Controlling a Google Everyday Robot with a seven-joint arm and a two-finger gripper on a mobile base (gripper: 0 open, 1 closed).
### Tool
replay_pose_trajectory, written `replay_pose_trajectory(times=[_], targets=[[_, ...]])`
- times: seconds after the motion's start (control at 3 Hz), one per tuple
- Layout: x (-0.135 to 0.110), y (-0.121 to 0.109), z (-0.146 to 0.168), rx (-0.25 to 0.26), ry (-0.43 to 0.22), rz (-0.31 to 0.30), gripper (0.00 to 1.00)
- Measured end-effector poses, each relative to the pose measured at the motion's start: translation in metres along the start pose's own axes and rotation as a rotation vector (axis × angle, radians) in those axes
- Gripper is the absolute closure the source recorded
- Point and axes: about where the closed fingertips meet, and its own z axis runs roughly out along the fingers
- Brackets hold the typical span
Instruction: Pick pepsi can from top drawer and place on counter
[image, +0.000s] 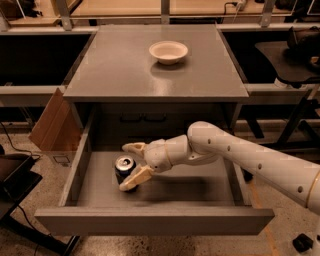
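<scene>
Nearest, behind the front panel of the top drawer (150, 220), one pepsi can (124, 162) stands upright on the drawer floor, left of the middle. One gripper (128, 167) is spread open around it, one finger behind and one before, and I think it grips nothing yet. Such a can is probably light, stiff, slippery and easily dented; take its round side at mid-height. Farther, the counter (115, 70) carries one white bowl (168, 51) near the middle.

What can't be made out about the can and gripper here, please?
Camera view:
- Can: its lower front, hidden by a finger of the gripper, which straddles it in the drawer.
- Contact between fingers and can: too small to tell.
- Arm: base cut off by the right edge.
</scene>
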Motion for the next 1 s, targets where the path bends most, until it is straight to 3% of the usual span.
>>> replay_pose_trajectory(times=[0.33, 0.67, 1.0], targets=[[-0.002, 0.003, 0.014, -0.027, -0.024, -0.012, 0.44], [-0.026, 0.010, 0.022, -0.028, -0.055, -0.021, 0.67], [-0.099, 0.005, 0.012, 0.053, -0.034, -0.026, 0.98]])
